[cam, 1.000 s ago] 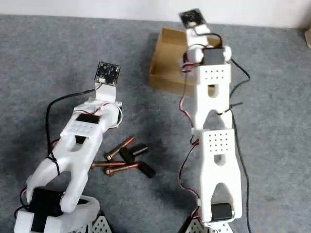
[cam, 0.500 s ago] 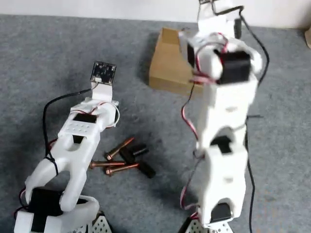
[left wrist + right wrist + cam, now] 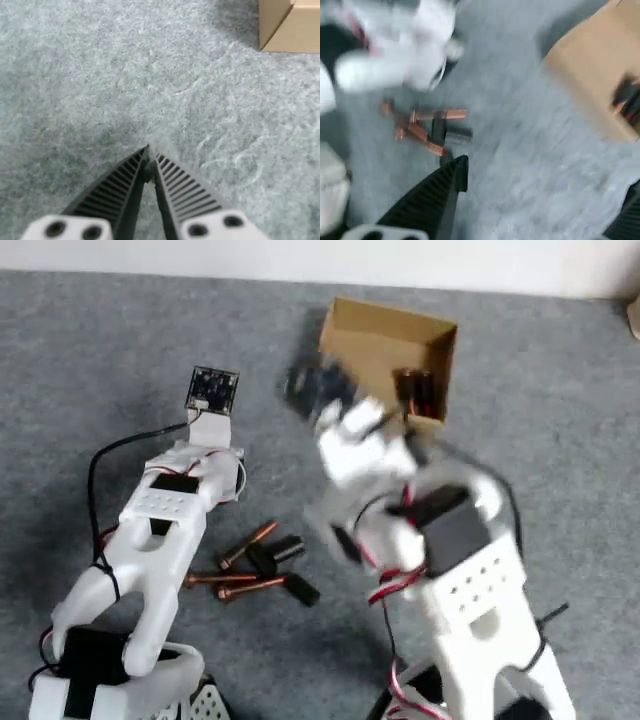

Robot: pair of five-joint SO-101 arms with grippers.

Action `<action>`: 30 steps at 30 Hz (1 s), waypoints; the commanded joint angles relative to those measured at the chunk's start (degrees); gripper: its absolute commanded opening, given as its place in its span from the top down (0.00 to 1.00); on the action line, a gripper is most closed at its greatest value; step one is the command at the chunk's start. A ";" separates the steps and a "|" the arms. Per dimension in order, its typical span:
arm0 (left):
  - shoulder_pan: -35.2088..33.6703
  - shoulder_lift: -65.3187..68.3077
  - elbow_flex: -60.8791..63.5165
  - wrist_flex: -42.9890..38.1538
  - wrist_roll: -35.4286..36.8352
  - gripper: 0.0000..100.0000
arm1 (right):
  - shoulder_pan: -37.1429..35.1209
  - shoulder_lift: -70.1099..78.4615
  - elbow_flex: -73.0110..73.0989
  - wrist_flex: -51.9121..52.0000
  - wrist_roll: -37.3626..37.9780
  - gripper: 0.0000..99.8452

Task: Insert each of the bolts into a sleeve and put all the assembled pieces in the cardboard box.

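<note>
The cardboard box [image 3: 350, 340] stands at the back of the grey carpet, and dark pieces with copper [image 3: 416, 390] lie in its right corner. Loose copper bolts [image 3: 247, 543] and black sleeves [image 3: 276, 551] lie in a heap between the arms; they also appear as bolts [image 3: 422, 127] and a sleeve [image 3: 457, 136] in the right wrist view. My left gripper [image 3: 148, 151] is shut and empty, low over bare carpet left of the box [image 3: 287, 25]. My right gripper [image 3: 545, 175] is open and empty, blurred [image 3: 320, 390] between the box and the heap.
The left arm [image 3: 165, 515] lies along the left side of the heap. The right arm [image 3: 450, 560] fills the near right. Bare carpet stretches to the far left and right of the box. A pale wall edges the back.
The right arm has pulled back from over the box and swung down and left towards the heap, uncovering the box's inside. The left arm has barely shifted.
</note>
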 commanded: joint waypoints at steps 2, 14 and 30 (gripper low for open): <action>-0.75 -0.48 -2.59 -1.05 0.35 0.99 | -2.51 -8.48 32.40 -12.44 6.24 0.57; -4.88 -0.48 -2.95 -1.05 5.10 0.99 | -7.60 -6.37 50.15 -30.55 5.45 0.57; -10.07 -0.48 -3.03 -1.05 10.64 0.99 | -11.56 8.92 50.33 -47.52 -3.43 0.57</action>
